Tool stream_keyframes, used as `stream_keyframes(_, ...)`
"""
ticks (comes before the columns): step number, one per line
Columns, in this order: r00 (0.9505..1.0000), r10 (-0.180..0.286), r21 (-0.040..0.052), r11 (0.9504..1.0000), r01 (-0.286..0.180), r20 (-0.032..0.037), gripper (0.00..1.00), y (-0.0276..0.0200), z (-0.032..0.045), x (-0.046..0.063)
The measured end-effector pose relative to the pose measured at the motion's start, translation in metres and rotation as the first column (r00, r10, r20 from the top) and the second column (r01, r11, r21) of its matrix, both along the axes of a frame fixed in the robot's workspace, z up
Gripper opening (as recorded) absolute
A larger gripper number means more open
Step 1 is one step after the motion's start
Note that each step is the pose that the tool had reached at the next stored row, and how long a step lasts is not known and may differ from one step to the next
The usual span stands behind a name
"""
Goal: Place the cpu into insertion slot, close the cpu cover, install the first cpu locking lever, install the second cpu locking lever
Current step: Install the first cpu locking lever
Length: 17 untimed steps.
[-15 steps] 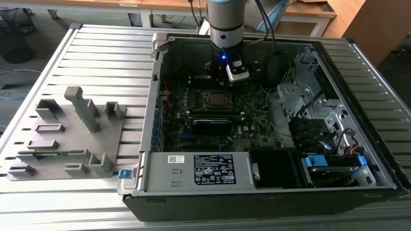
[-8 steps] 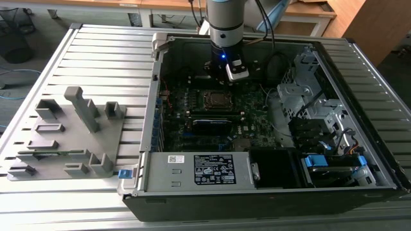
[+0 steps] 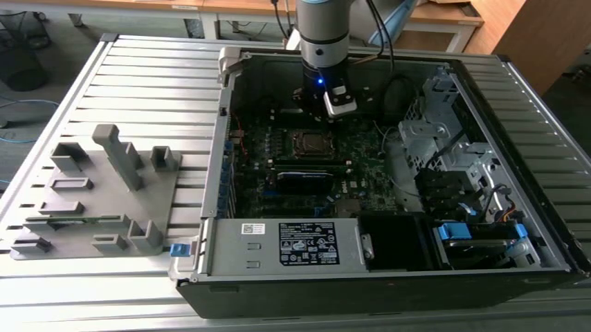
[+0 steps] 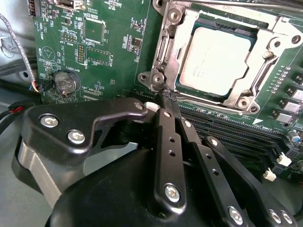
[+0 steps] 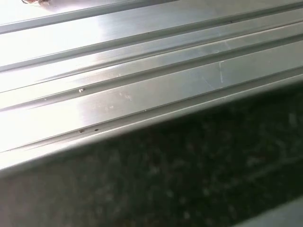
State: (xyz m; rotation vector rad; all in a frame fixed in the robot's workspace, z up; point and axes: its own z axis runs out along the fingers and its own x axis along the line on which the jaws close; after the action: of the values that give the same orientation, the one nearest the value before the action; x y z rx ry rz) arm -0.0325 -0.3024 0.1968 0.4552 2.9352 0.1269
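The cpu, a dull silver square chip, lies flat in the insertion slot on the green board. The cpu cover, a silver metal frame, lies down around the chip's edges. One thin wire lever runs along one side of the frame and another along a second side. My gripper has its black fingers drawn together, tips right at the socket's corner bracket. In the exterior view the gripper hangs inside the open case just behind the cpu.
Long black memory slots run beside the socket, and a coin battery sits on the board. The case walls, drive cages and power supply ring the board. A grey fixture tray rests on the ribbed table.
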Motion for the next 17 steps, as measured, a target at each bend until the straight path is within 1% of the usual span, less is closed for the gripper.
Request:
stream_keyframes(12, 1.0, 0.0, -0.0001, 1.0, 0.0, 0.0002, 0.11, 0.0, -0.0019, -0.0013)
stream_keyframes(15, 1.0, 0.0, 0.0004, 1.0, 0.0, 0.0005, 0.11, 0.0001, -0.0001, -0.0013)
stream_keyframes(17, 1.0, 0.0, 0.0, 1.0, 0.0, 0.0002, 0.11, 0.0, 0.003, -0.0013)
